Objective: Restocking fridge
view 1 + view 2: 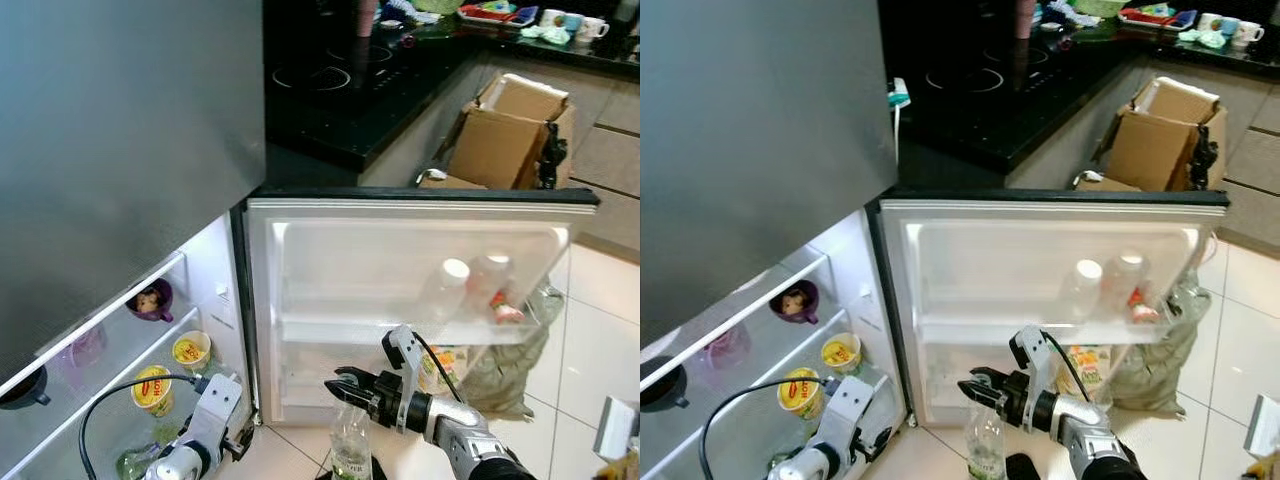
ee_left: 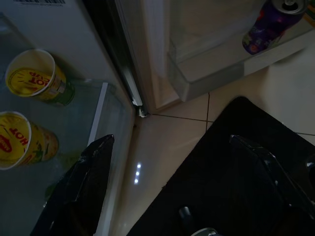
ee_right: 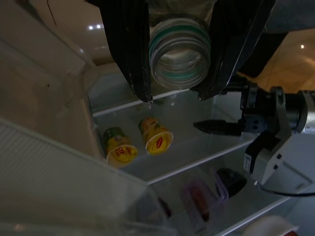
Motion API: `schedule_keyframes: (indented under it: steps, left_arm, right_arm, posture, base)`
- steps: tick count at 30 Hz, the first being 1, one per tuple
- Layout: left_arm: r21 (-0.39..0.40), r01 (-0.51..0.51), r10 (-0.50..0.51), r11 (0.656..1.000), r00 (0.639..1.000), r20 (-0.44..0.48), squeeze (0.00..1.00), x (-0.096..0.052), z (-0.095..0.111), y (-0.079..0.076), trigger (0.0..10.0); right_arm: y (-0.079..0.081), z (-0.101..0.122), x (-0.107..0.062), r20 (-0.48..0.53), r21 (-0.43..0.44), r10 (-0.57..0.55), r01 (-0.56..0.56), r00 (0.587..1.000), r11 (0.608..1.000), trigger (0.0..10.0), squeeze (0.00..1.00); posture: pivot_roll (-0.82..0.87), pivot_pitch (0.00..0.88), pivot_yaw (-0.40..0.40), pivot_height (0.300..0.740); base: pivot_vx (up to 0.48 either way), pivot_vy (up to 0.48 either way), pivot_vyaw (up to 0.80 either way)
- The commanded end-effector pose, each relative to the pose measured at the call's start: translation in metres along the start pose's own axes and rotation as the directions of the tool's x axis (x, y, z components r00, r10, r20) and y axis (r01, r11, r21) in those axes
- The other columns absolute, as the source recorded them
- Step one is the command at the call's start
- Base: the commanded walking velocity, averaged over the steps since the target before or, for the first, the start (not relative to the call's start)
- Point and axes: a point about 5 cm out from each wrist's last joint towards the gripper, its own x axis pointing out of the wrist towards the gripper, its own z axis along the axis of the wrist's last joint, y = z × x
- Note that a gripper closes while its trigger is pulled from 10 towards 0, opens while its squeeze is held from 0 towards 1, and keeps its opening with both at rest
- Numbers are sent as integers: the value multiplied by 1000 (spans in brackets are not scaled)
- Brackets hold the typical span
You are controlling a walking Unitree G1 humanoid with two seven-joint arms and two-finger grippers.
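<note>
We hold a clear glass bottle (image 1: 351, 447) by its neck in our right gripper (image 1: 343, 388), the two black fingers (image 3: 129, 49) clamped on either side of its open, green-banded mouth (the right wrist view looks straight down into it). The bottle hangs upright, low in front of the open fridge door (image 1: 420, 300), just above the tiled floor (image 1: 600, 350).

Our left gripper (image 2: 172, 172) sits low at the fridge's lower edge, its fingers (image 2: 81, 191) spread wide apart and holding nothing, above a dark mat (image 2: 231, 162) on the floor. Beside it, on one of the fridge's glass shelves, stand yellow instant noodle cups (image 1: 152, 388), one (image 1: 191, 349) sitting further back than the other. A purple bowl (image 1: 150, 299) rests on a higher shelf.

The door's upper rack holds two pale plastic bottles (image 1: 447, 285) lying against the liner, with something red next to them (image 1: 508, 313). In the left wrist view a purple drink can (image 2: 273, 22) stands in the door's bottom bin.

Behind the door we see a black induction hob (image 1: 340, 80) set in a dark counter, an open cardboard box (image 1: 510, 130) on the floor, and mugs (image 1: 575, 24) on the far worktop. A greenish sack (image 1: 515, 365) slumps on the tiles past the door's right edge.
</note>
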Motion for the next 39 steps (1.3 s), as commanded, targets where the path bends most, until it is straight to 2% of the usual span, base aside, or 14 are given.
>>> schedule_keyframes:
  steps: [1,7,8,11,20,27,37,39]
  left_arm:
    - [-2,15,-15,1000,999,-37,0,-1,-8,-6,10000]
    - [4,27,-27,1000,997,-66,0,-4,-15,-9,10000]
    - [3,33,-33,999,996,-79,0,-6,-19,-11,10000]
    - [-2,37,-37,999,995,-88,0,-7,-23,-12,10000]
    - [-20,46,-48,999,993,-110,0,-12,-31,-15,10000]
    - [-23,52,-54,998,995,-84,0,-11,-28,-14,10000]
    - [-15,57,-58,998,996,-68,0,-8,-23,-13,10000]
    - [-14,62,-63,998,996,-66,0,-8,-22,-14,10000]
  right_arm:
    - [0,-4,-1,-16,2,-7,7,1000,1000,10000,0]
    - [6,-14,-3,-48,10,28,-28,998,1000,10000,0]
    - [10,-16,-5,-56,-8,88,-89,995,996,10000,0]
    - [14,-18,-5,-61,-4,126,-126,990,992,10000,0]
    - [18,-23,-7,-89,16,184,-183,979,983,10000,0]
    - [24,-25,-10,-109,34,271,-269,956,963,10000,0]
    - [26,-28,-13,-137,44,303,-299,943,953,10000,0]
    - [27,-33,-16,-183,44,312,-309,932,950,10000,0]
  posture:
    - [-19,38,-57,740]
    - [-19,38,-57,740]
    - [-19,38,-57,740]
    - [-19,38,-57,740]
    - [-22,38,-58,740]
    - [-21,38,-60,740]
    - [-23,36,-59,740]
    - [-24,35,-58,740]
  base:
    - [0,0,0]
    - [0,0,0]
    - [0,0,712]
    - [0,0,698]
    - [0,0,660]
    - [0,0,651]
    - [0,0,651]
    - [0,0,650]
